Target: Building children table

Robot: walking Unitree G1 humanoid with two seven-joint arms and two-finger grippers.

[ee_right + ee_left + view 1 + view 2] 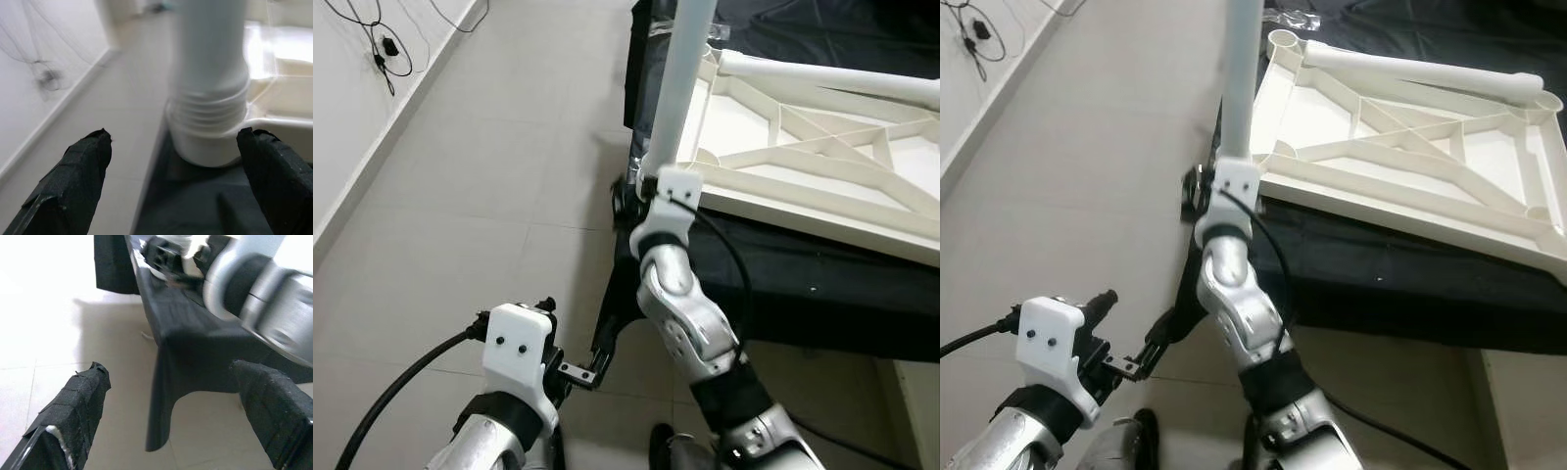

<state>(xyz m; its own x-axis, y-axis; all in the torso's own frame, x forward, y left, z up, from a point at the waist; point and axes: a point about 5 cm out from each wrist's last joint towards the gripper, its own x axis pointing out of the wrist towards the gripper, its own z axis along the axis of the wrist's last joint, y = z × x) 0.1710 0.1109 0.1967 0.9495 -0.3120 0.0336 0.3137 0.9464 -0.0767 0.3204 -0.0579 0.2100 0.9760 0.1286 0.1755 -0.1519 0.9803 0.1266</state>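
A white tabletop [803, 166] lies upside down on a black cloth [803, 284], showing its ribs and corner sockets. One white leg [680, 69] stands upright in the near left corner socket, its threaded base [210, 122] seated in the collar. A second leg [1420, 70] lies across the far side of the tabletop. My right gripper [176, 133] is open at the foot of the upright leg, one finger on either side and apart from it. My left gripper [171, 367] hangs at about table height beside the cloth's corner, open and holding nothing.
Pale floor tiles [489, 176] stretch to the left up to a white wall with black cables [382, 44] along it. The black cloth drapes down toward the floor, ending short of it, at its near left corner [161, 396]. A white piece of furniture [915, 401] stands at the lower right.
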